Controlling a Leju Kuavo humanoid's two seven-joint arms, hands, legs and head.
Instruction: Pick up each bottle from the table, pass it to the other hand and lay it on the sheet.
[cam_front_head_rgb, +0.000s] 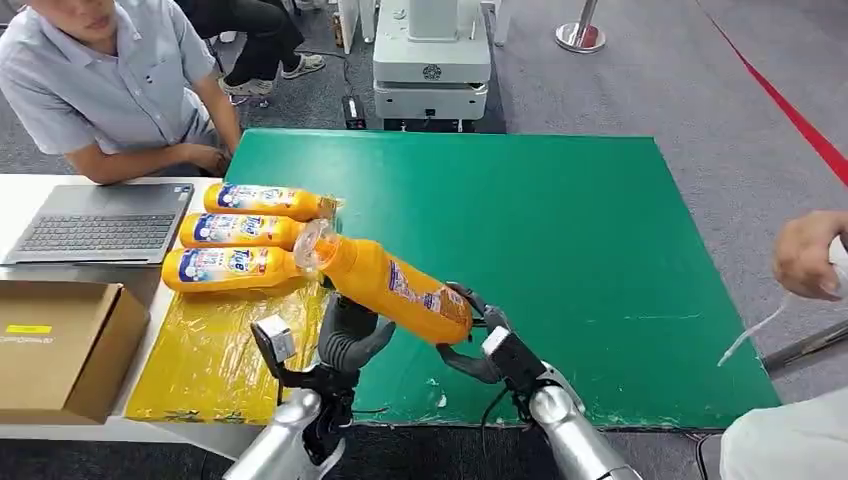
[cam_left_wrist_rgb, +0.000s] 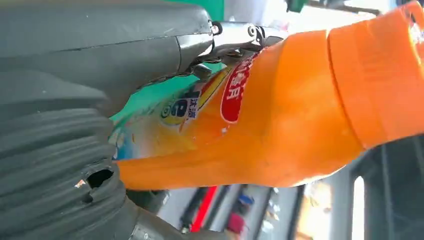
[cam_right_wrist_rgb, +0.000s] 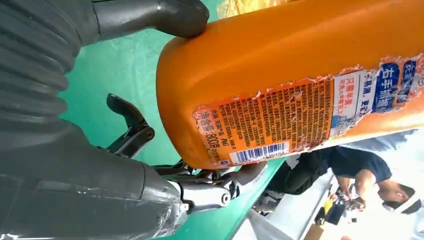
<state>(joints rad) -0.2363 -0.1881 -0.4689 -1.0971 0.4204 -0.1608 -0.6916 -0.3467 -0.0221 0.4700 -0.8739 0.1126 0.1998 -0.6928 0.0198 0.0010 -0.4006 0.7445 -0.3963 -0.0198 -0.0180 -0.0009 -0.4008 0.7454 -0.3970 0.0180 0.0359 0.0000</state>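
Observation:
An orange bottle (cam_front_head_rgb: 395, 285) with a clear cap hangs tilted above the green mat's near left part, cap toward the yellow sheet (cam_front_head_rgb: 210, 370). My open left hand (cam_front_head_rgb: 350, 338) supports it from below around the middle, and my right hand (cam_front_head_rgb: 485, 340) grips its base. In the left wrist view the bottle (cam_left_wrist_rgb: 280, 125) lies against my left hand (cam_left_wrist_rgb: 75, 100). The right wrist view shows my right hand (cam_right_wrist_rgb: 75, 150) with its thumb on the rim of the bottle's (cam_right_wrist_rgb: 300, 65) base. Three more orange bottles (cam_front_head_rgb: 240, 231) lie side by side on the sheet's far end.
The green mat (cam_front_head_rgb: 560, 220) covers the table. To the left are a laptop (cam_front_head_rgb: 100, 222) and a cardboard box (cam_front_head_rgb: 60, 345). A person (cam_front_head_rgb: 110, 80) sits at the far left, and another person's hand (cam_front_head_rgb: 810, 255) is at the right edge. A white machine (cam_front_head_rgb: 430, 60) stands behind the table.

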